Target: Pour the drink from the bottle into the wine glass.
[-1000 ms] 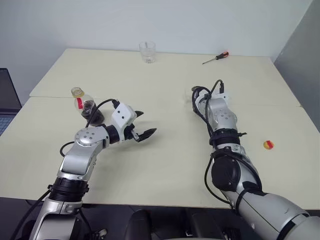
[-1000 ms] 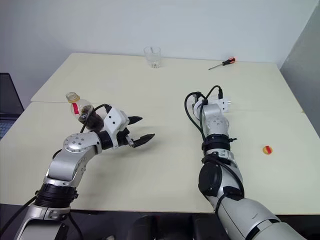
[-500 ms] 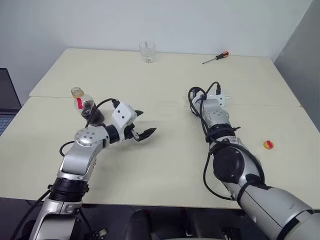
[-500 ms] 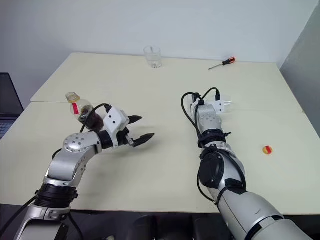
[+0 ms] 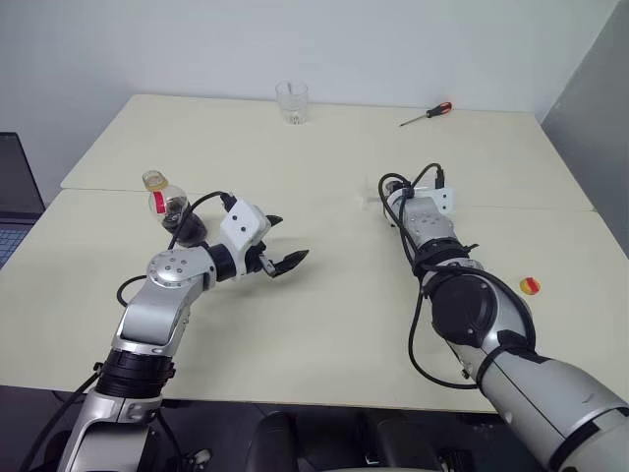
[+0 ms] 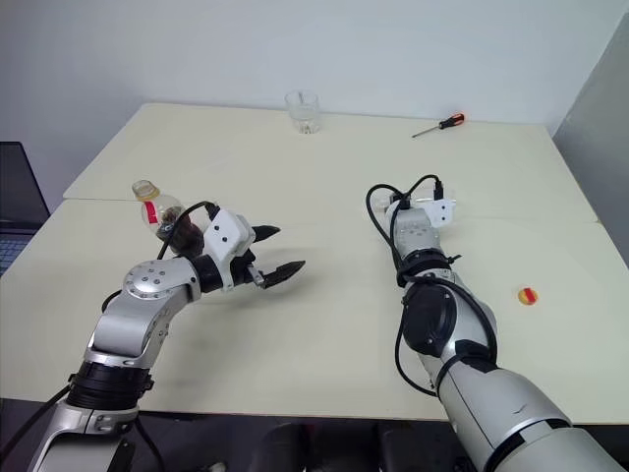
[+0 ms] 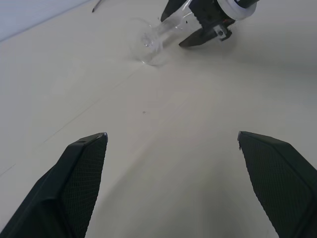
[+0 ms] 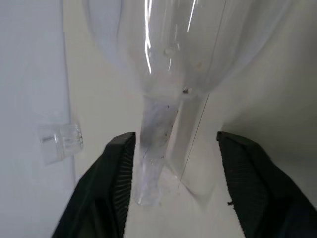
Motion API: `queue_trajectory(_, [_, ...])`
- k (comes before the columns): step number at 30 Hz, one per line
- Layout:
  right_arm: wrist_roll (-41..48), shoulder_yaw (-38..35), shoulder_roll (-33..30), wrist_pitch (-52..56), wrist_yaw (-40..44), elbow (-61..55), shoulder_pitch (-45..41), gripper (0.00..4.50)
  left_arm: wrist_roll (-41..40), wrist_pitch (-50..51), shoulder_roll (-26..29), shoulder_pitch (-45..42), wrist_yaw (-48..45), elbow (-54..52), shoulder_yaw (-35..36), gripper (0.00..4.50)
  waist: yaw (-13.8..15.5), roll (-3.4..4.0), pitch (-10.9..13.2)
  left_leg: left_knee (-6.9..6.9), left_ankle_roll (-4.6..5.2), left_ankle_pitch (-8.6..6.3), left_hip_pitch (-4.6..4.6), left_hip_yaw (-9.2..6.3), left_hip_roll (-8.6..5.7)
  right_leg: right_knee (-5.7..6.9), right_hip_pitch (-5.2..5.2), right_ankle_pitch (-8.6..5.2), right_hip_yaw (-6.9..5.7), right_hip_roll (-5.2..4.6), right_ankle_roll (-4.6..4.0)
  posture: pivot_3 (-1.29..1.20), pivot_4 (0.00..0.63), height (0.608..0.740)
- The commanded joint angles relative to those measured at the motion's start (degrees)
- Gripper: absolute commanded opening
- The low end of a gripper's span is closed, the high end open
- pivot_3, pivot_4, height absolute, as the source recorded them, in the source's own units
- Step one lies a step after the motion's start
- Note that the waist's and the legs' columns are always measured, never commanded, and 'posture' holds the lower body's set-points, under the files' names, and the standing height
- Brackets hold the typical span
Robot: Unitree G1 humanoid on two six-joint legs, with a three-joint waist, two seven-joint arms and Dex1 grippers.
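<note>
Since nothing is poured yet, the table (image 5: 295,334) holds the two task things well apart, so they must first be brought together. I take the wine glass (image 8: 188,44) as the landmark.

The right gripper (image 8: 173,136) is at the wine glass, with its fingers apart on both sides of the thin stem, and I do not see them pressing it. I judge it is placed so to take the glass by the stem. The left gripper (image 5: 287,239) hovers to the robot's left of the wine glass with fingers spread wide and empty, probably ready for the bottle.

The wine glass is clear and empty, with a rounded bowl, and it seems to lie on its side. The bottle (image 5: 177,208) stands upright, further from the wine glass than the left gripper, just behind that wrist. It is small and squat, with a red label on the neck. The drink (image 5: 187,228) is dark and sits low inside it.
</note>
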Motion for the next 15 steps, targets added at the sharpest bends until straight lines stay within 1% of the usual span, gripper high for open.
queue_trajectory(1, [-0.9, -0.5, -0.8, -1.0, 1.1, 0.4, -2.3, 1.5, -0.4, 0.0, 0.1, -0.6, 0.3, -2.8, 1.0, 4.5, 0.0, 0.0, 0.0, -0.01, 0.0, 0.0, 0.0, 0.0, 0.01, 0.0, 0.0, 0.0, -0.01, 0.0, 0.0, 0.0, 0.15, 0.74])
queue_trajectory(5, [-1.4, -0.8, -0.8, -1.1, 1.3, 0.8, -2.5, 0.2, -0.4, 0.1, 0.4, -0.2, 0.3, -3.3, 1.3, 4.5, 0.0, 0.0, 0.0, -0.01, 0.0, 0.0, 0.0, 0.0, 0.0, 0.0, 0.0, 0.0, 0.0, 0.0, 0.0, 0.0, 0.15, 0.74])
queue_trajectory(14, [-1.9, -0.6, -1.1, -0.8, 1.5, 0.3, -2.8, 0.17, -0.4, 0.4, 0.6, 0.2, 0.5, -3.9, 1.6, 4.5, 0.0, 0.01, 0.0, 0.0, 0.0, 0.0, 0.01, 0.0, 0.0, 0.01, 0.01, 0.0, -0.01, -0.02, 0.0, 0.0, 0.15, 0.74])
queue_trajectory(15, [-2.8, 0.4, -1.3, -0.5, 2.4, -0.5, -3.1, 0.17, -0.3, 0.3, 0.5, 0.2, 0.6, -3.9, 1.7, 4.5, 0.0, 0.0, 0.0, 0.0, 0.0, 0.0, 0.01, 0.0, 0.0, 0.01, 0.01, 0.0, -0.01, -0.01, 0.0, 0.0, 0.15, 0.74])
